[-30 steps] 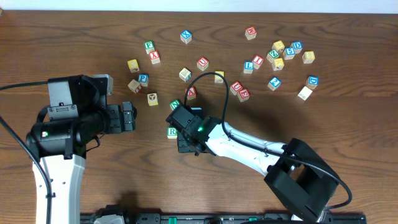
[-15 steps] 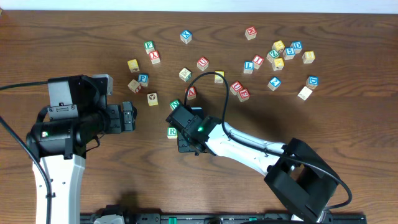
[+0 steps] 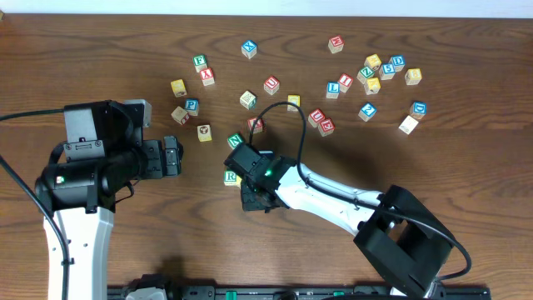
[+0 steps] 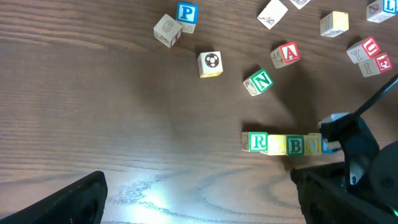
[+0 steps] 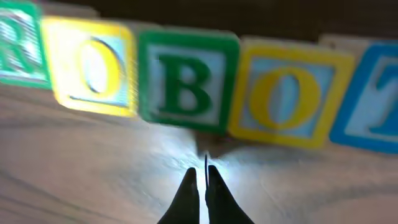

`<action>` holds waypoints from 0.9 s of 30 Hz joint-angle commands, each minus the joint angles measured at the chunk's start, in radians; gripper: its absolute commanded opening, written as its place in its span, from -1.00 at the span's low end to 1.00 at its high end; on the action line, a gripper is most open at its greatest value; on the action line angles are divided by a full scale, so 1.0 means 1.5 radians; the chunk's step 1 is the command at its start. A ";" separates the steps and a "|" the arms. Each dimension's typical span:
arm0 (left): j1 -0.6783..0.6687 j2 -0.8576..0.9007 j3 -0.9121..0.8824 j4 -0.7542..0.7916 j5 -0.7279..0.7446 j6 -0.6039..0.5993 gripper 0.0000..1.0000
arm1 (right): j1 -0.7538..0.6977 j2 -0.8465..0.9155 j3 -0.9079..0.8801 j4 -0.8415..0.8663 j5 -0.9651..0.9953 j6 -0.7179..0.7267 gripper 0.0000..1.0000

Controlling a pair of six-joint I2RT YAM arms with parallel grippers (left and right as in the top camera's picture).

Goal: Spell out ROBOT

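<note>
A row of letter blocks reads R [image 5: 18, 43], O [image 5: 93, 65], B [image 5: 183, 78], O [image 5: 286, 99], T [image 5: 373, 109] in the right wrist view. The blocks touch side by side on the wooden table. My right gripper [image 5: 202, 177] is shut and empty, its tips just in front of the B block. In the overhead view it [image 3: 254, 190] covers most of the row, and only the green R [image 3: 231, 177] shows. The left wrist view shows the row [image 4: 286, 145] beside the right arm. My left gripper [image 4: 199, 205] is open and empty, left of the row.
Loose blocks lie behind the row: a green N [image 3: 236, 141], a red A [image 3: 255, 125], a soccer-ball block [image 3: 204, 132]. Several more blocks are scattered at the back right [image 3: 375, 71] and back left [image 3: 191, 105]. The right arm's cable [image 3: 283, 117] loops over the blocks.
My right gripper has drawn back a little from the row toward the table's front. The left arm has not moved.
</note>
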 commanded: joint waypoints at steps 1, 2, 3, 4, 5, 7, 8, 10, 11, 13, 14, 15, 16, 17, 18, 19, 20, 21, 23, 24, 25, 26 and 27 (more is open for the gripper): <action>0.003 -0.001 0.008 -0.001 0.010 0.009 0.92 | 0.004 -0.003 -0.001 -0.024 0.003 -0.002 -0.98; 0.003 -0.001 0.008 -0.001 0.010 0.009 0.92 | 0.004 -0.003 -0.001 -0.027 0.011 -0.002 -0.98; 0.003 -0.001 0.008 -0.001 0.010 0.009 0.92 | 0.004 -0.003 -0.001 -0.028 0.019 -0.001 -0.98; 0.003 -0.001 0.008 -0.001 0.010 0.009 0.92 | 0.004 -0.003 -0.001 -0.031 0.031 0.001 -0.98; 0.003 -0.001 0.008 -0.001 0.010 0.009 0.92 | 0.004 -0.003 -0.001 -0.031 0.041 0.001 -0.98; 0.003 -0.001 0.008 -0.001 0.010 0.009 0.92 | 0.004 -0.003 -0.001 -0.031 0.064 0.001 -0.98; 0.003 -0.001 0.008 -0.001 0.010 0.009 0.92 | 0.004 -0.003 -0.001 -0.031 0.075 0.000 -0.98; 0.003 -0.001 0.008 -0.001 0.010 0.009 0.92 | 0.004 -0.003 -0.001 -0.031 0.088 0.000 -0.98; 0.003 -0.001 0.008 -0.001 0.010 0.009 0.92 | 0.004 -0.003 -0.001 -0.031 0.092 -0.003 -0.98; 0.003 -0.001 0.008 -0.001 0.010 0.009 0.92 | 0.004 -0.003 -0.001 -0.030 0.104 -0.003 -0.98; 0.003 -0.001 0.008 -0.001 0.010 0.009 0.92 | 0.004 -0.003 -0.001 -0.030 0.107 -0.003 -0.98; 0.003 -0.001 0.008 -0.001 0.010 0.009 0.92 | 0.004 -0.003 -0.001 -0.029 0.109 -0.003 -0.98; 0.003 -0.001 0.008 -0.001 0.010 0.009 0.92 | 0.004 -0.003 -0.001 -0.028 0.111 -0.003 -0.98; 0.003 -0.001 0.008 -0.001 0.010 0.009 0.92 | 0.004 -0.003 -0.001 -0.028 0.115 -0.003 -0.98; 0.003 -0.001 0.008 -0.001 0.010 0.009 0.92 | 0.004 -0.003 -0.001 -0.028 0.117 -0.003 -0.98; 0.003 -0.001 0.008 -0.001 0.010 0.009 0.92 | 0.004 -0.003 -0.001 -0.028 0.119 -0.003 -0.98; 0.003 -0.001 0.008 -0.001 0.010 0.009 0.92 | 0.004 -0.003 -0.001 -0.028 0.120 -0.003 -0.98; 0.003 -0.001 0.008 -0.001 0.010 0.009 0.92 | 0.004 -0.003 -0.001 -0.027 0.120 -0.004 -0.98; 0.003 -0.001 0.008 -0.001 0.010 0.009 0.92 | 0.004 -0.003 -0.001 -0.024 0.120 -0.008 -0.98; 0.003 -0.001 0.008 -0.001 0.010 0.009 0.92 | 0.004 -0.003 -0.001 -0.023 0.120 -0.008 -0.98; 0.003 -0.001 0.008 -0.001 0.010 0.009 0.92 | 0.004 -0.003 -0.001 -0.020 0.120 -0.008 -0.98; 0.003 -0.001 0.008 -0.001 0.010 0.009 0.92 | 0.004 -0.003 -0.001 -0.018 0.119 -0.010 -0.98; 0.003 -0.001 0.008 -0.001 0.010 0.009 0.92 | 0.004 -0.003 -0.001 -0.016 0.120 -0.010 -0.98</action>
